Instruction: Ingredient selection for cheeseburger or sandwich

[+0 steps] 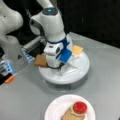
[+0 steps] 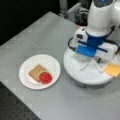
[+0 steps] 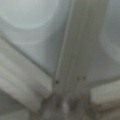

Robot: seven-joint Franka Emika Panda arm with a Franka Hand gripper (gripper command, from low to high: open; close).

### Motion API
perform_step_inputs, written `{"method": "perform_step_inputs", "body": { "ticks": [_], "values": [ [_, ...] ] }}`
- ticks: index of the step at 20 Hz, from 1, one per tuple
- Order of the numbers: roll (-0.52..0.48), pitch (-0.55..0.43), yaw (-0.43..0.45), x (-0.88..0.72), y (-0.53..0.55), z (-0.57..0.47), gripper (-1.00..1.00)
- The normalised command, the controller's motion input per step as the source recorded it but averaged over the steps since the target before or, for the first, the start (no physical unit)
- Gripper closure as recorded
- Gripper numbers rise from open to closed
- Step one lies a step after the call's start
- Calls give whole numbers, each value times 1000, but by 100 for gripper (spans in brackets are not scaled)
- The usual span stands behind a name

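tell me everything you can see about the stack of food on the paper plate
The sandwich is a half-built pile: a tan-brown bread square lying flat, a sliver of green lettuce on it, and a glossy red tomato disc on top, off toward one corner. No second bread covers it. It rests on the white paper plate, apart from the gripper.

no readable text, labels, brands, numbers or signs on any object, in both front views or the wrist view
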Motion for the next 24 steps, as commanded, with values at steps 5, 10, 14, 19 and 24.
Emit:
{"method": "perform_step_inputs", "body": {
  "ticks": [5, 10, 14, 19, 24],
  "values": [
    [115, -114, 180, -145, -87, -157, -100],
    [136, -92, 197, -154, -115, -172, -100],
    [180, -41, 266, -175, -137, -178, -100],
    [185, -8, 230, -212, -141, -162, -100],
    [205, 29, 254, -200, -97, -162, -100]
  ]
}}
